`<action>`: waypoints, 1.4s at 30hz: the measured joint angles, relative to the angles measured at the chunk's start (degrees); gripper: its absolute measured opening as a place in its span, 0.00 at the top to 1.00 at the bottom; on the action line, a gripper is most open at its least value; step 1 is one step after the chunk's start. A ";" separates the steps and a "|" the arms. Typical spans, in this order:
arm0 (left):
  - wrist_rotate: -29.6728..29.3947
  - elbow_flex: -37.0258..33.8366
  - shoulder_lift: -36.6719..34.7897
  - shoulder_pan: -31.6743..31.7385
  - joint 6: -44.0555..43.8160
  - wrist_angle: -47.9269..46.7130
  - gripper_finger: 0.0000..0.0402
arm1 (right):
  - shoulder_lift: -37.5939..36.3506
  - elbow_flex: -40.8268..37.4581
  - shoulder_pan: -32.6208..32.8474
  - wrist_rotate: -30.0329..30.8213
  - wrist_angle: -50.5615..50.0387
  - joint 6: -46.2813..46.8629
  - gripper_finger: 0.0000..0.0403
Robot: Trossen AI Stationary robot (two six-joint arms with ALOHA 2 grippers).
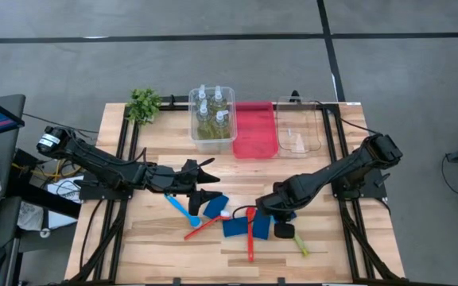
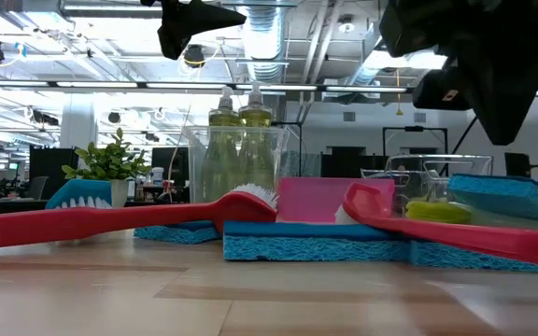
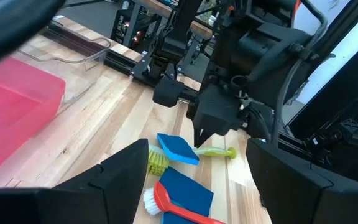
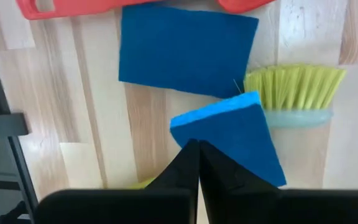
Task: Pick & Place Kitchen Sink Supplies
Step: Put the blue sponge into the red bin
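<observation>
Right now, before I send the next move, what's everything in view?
bottles: four, clear with yellow-green liquid, inside left clear bin
sponges: four, blue, three flat mid-table, one tilted on the yellow-green brush
brushes: two red, one blue, one yellow-green, mid-table
red bin: one, back centre
empty clear bin: one, back right
plant: one, green, back left
left gripper: open, above the table
right gripper: shut, empty, above the tilted sponge

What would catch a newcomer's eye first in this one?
Probably the right gripper, shut and empty just above a blue sponge tilted on the yellow-green brush on the table's right-hand side. Next, the bright clutter mid-table: red brushes crossing flat blue sponges. At the far edge, a clear bin holds the soap bottles, beside a red bin. The left gripper hovers open nearby.
</observation>
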 joint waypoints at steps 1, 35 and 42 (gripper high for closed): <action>0.01 0.00 -0.01 0.00 0.00 0.01 0.32 | 0.00 0.03 0.00 -0.01 0.11 -0.02 0.99; 0.00 0.00 -0.02 0.02 0.00 -0.03 0.32 | 0.42 0.08 -0.81 5.10 1.81 -22.41 0.50; -0.01 0.00 -0.02 0.00 0.00 -0.01 0.32 | 0.42 0.10 -2.41 5.10 1.68 -22.51 0.57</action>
